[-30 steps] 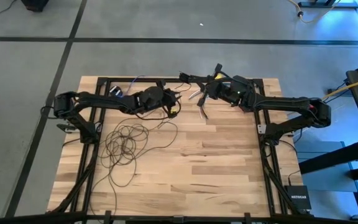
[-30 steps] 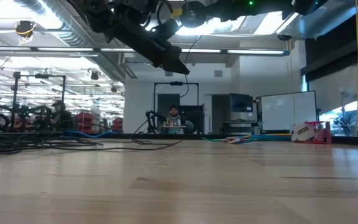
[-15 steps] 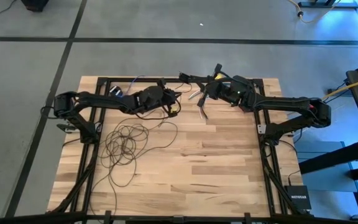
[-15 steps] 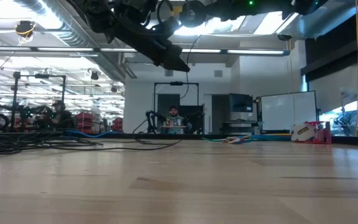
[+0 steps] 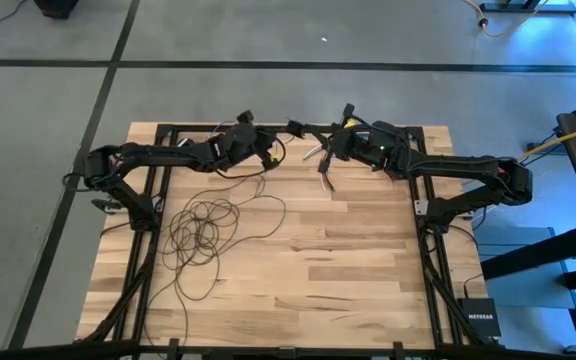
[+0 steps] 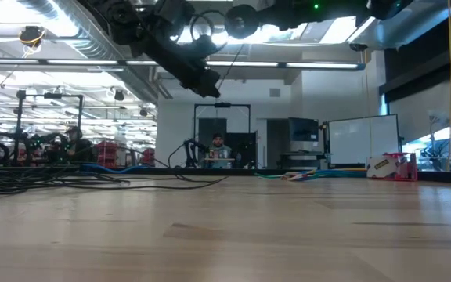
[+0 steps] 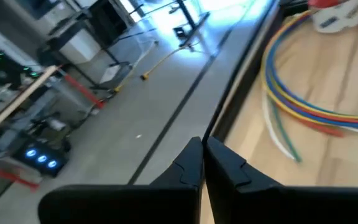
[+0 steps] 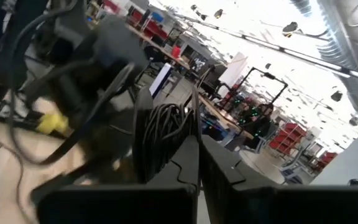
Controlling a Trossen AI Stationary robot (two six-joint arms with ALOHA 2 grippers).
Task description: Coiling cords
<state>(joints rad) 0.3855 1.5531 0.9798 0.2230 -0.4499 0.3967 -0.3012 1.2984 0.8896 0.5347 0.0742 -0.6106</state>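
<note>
The cords are one thin dark wire. Most of it lies in loose loops (image 5: pixel 203 228) on the table's left half, and a wound bundle (image 8: pixel 165 138) sits at my right gripper (image 8: pixel 198 151). That gripper is shut and stands raised near the far edge (image 5: pixel 306 128), pointing toward the left arm. My left gripper (image 7: pixel 203 157) is shut and raised near the far edge (image 5: pixel 270 152), just left of the right one. A thin strand (image 6: pixel 229 59) runs between the two grippers. My left gripper seems to pinch one thin strand of the cord at its fingertips (image 6: pixel 208 78). The fingers slant slightly downward. The wrist view shows the fingers shut, but the strand between them cannot be made out there. My right gripper holds the wound bundle of cord (image 8: pixel 166 146) at its shut fingers, which lie about level and point toward the table's left. The bundle is lifted clear of the table. The fingers hide the exact place of contact.
A short bundle of multicoloured wires (image 7: pixel 303 106) lies on the wood near the far edge (image 5: pixel 320 165), below the right gripper. The table's dark frame (image 5: pixel 168 130) runs along its far edge. The near and right parts of the wooden top (image 5: pixel 368 270) are bare.
My left gripper has swung toward the table's far edge and a little toward the left, staying raised. The loops on the table have kept their place.
</note>
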